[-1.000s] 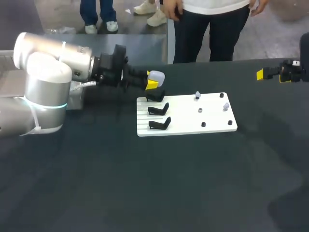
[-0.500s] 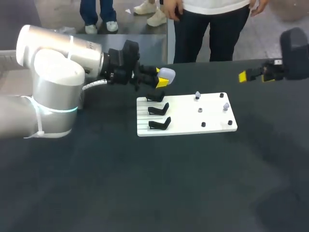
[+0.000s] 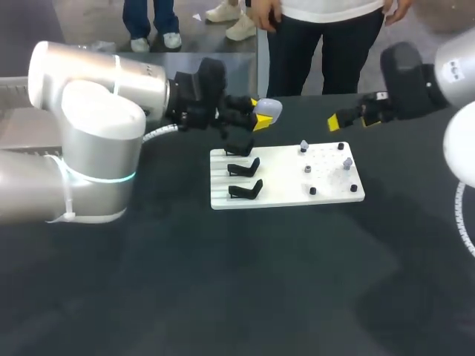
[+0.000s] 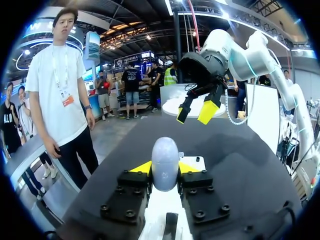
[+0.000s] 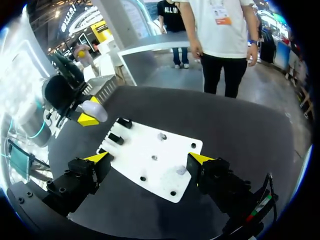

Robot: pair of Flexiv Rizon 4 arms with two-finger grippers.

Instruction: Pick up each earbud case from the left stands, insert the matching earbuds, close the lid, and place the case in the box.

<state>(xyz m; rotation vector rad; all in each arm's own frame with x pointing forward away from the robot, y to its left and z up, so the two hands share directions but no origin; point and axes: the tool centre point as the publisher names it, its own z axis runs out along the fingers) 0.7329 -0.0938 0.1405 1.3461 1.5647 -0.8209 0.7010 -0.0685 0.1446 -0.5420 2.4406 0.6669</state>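
Pale case (image 3: 269,110) in left hand (image 3: 256,121), stands (image 3: 243,169), earbuds (image 3: 303,146) on white board (image 3: 286,191)

The left gripper (image 3: 258,113) carries the earbud case (image 3: 269,109) further right, while the right gripper (image 3: 349,121) swings in toward the white board (image 3: 286,195).

The left arm (image 3: 82,133) is built of fat, rounded silver-white segments, with a thin glowing teal ring at one joint and a pale ribbed cable beside its black wrist. The right arm (image 3: 456,70) is white with a black wrist. The left gripper (image 4: 165,168) and right gripper (image 5: 149,158) have black, screw-studded finger blocks with yellow wedge tips.
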